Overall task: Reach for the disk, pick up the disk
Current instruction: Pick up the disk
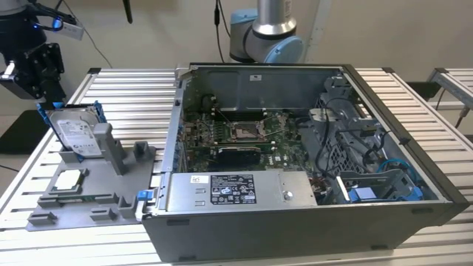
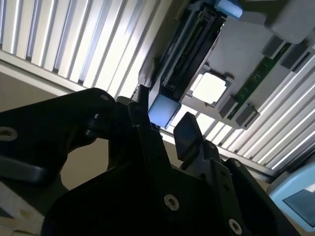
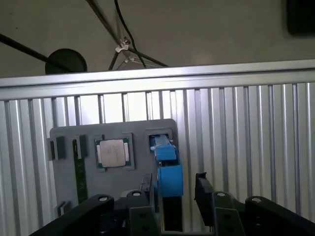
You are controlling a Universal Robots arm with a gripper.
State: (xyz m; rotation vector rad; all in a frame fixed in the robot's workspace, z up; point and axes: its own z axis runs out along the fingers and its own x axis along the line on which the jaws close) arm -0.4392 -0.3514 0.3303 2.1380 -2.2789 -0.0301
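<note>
The disk (image 1: 77, 132) stands on edge in a grey holder (image 1: 111, 191) at the exterior view's left. It is silver-grey with a white label and a blue bracket around its edges. My black gripper (image 1: 50, 98) hangs right over the disk's upper corner. In both wrist views the bracket's blue end (image 3: 170, 178) (image 2: 162, 109) lies between my fingers (image 3: 202, 186). The gripper (image 3: 174, 186) (image 2: 165, 123) is open, with a small gap showing beside the bracket.
A small square silver chip (image 1: 68, 178) (image 3: 112, 152) sits in the same holder, near the disk. An open computer case (image 1: 296, 166) with a blue bay (image 1: 369, 194) stands at the exterior view's right. Everything rests on a slatted metal table (image 1: 126, 83).
</note>
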